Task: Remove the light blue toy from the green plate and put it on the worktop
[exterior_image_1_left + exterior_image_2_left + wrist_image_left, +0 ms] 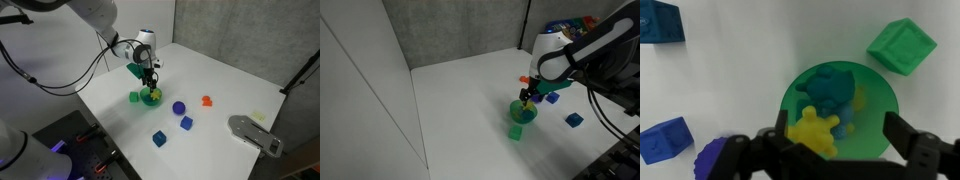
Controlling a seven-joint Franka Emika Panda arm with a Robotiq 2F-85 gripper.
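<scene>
Now then, gripper (827, 142): we've got the jaws spread wide, hovering just above the green plate (880, 105), holding nothing.
Light blue toy (830, 85): it sits in the plate's far half, touching a yellow toy (812, 128) on the near side.
Feel: we reckon it's light, stiff plastic, knobbly rather than slippery and hardly fragile.
Where to grip: from above, across its left and right flanks, keeping clear of the yellow piece.
Worktop (240, 75): white surface lies all round the plate, with a green cube (902, 47) nearby.
</scene>
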